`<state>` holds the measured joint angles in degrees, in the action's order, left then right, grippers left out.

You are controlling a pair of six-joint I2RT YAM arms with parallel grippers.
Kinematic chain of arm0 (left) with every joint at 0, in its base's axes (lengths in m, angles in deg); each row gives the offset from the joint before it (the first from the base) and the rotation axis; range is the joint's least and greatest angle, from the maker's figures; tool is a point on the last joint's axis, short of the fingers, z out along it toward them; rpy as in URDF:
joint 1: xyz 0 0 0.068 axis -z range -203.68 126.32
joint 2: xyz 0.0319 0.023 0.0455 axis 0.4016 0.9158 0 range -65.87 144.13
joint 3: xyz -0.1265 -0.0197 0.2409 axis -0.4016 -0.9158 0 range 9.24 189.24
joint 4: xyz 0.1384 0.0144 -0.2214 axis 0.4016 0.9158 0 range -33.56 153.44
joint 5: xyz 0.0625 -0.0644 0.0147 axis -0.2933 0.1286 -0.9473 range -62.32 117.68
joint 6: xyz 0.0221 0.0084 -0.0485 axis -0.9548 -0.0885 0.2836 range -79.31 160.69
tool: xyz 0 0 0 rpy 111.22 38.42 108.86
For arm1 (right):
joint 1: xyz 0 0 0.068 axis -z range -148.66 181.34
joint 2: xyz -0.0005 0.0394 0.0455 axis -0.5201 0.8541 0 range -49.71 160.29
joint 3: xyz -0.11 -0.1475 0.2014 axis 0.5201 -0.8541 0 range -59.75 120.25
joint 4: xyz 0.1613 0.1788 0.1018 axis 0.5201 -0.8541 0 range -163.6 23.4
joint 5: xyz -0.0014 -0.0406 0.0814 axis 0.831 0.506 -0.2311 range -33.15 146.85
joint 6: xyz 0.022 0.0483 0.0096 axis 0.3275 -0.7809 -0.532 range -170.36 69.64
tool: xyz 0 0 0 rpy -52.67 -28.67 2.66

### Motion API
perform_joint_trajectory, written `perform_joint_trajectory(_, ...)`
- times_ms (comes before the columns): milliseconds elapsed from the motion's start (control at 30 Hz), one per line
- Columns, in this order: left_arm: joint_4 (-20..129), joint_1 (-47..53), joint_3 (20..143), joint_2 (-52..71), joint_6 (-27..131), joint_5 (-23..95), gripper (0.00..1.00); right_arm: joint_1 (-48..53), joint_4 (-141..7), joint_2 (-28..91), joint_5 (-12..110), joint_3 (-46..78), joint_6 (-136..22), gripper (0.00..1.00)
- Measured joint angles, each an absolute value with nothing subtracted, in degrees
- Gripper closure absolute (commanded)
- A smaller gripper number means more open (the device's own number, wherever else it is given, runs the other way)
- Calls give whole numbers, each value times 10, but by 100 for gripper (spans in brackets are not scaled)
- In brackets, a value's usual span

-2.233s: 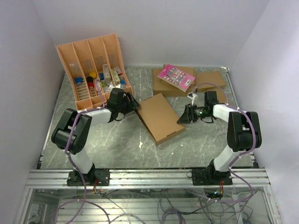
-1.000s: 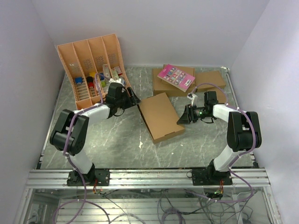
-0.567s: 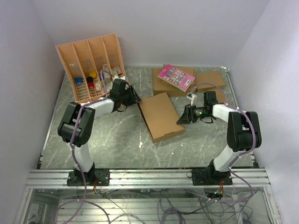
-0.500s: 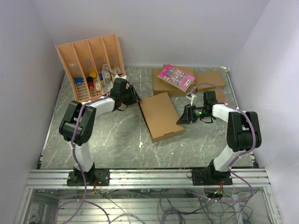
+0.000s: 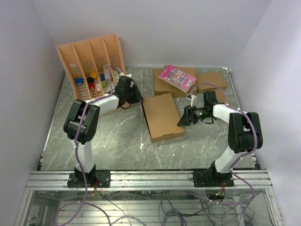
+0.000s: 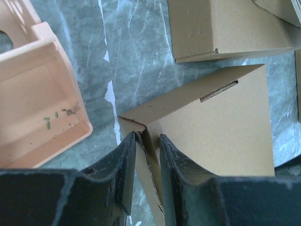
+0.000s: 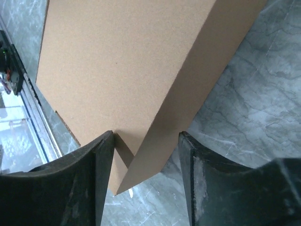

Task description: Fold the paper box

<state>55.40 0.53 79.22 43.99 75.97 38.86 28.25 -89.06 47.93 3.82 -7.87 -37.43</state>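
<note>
Cardboard of the paper box (image 5: 161,117) is seen lying near the middle of the marbled desk (image 5: 108,141), its long axis turned slightly off square.

The left gripper (image 5: 137,98) is placed at the box's 11 o'clock corner. In the left wrist view its fingers (image 6: 124,169) are narrowed around a thin upright wall of that corner. Whether the wall is pinched cannot be told.

The right gripper (image 5: 183,118) is set at the box's 3 o'clock edge. In the right wrist view it is held about half wide across a box corner, with only the left finger met by the cardboard.

An orange-tan compartment tray (image 5: 91,56) is propped at 10 o'clock of the desk. Smaller boxes (image 5: 165,88) are stacked at 1 o'clock, and a pink card (image 5: 177,77) is laid on them.
</note>
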Motion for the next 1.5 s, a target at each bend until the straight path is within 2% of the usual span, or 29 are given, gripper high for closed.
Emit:
perform_joint_trajectory(67, 554, 7, 792, 440, 757, 385, 64, 282, -892, 479, 46, -78, -371, 28)
perform_joint_trajectory(133, 554, 9, 792, 440, 755, 384, 64, 282, -892, 478, 55, -78, -369, 24)
perform_joint_trajectory(367, 559, 14, 805, 449, 751, 392, 64, 283, -840, 483, 73, -47, -419, 25)
perform_joint_trajectory(500, 563, 19, 813, 454, 751, 400, 64, 283, -745, 534, 71, 5, -497, 32)
perform_joint_trajectory(667, 569, 20, 821, 459, 749, 407, 65, 281, -667, 605, 74, 36, -578, 49)
perform_joint_trajectory(833, 567, 20, 821, 461, 751, 412, 69, 276, -637, 619, 62, 35, -617, 62)
perform_joint_trajectory(1067, 605, 27, 858, 473, 750, 401, 79, 267, -623, 607, 83, 24, -624, 64)
perform_joint_trajectory(1167, 624, 30, 875, 478, 749, 390, 77, 265, -624, 605, 89, 22, -623, 60)
perform_joint_trajectory(1233, 628, 33, 877, 479, 749, 383, 69, 265, -625, 604, 90, 22, -621, 49)
perform_joint_trajectory(1267, 629, 33, 877, 478, 749, 380, 61, 265, -626, 603, 90, 22, -619, 45)
perform_joint_trajectory(1333, 629, 35, 877, 477, 750, 377, 52, 264, -629, 601, 86, 22, -612, 37)
perform_joint_trajectory(1400, 627, 40, 870, 471, 751, 378, 43, 266, -636, 599, 82, 22, -605, 31)
perform_joint_trajectory(1500, 626, 42, 838, 441, 753, 384, 37, 275, -651, 586, 71, 22, -593, 26)
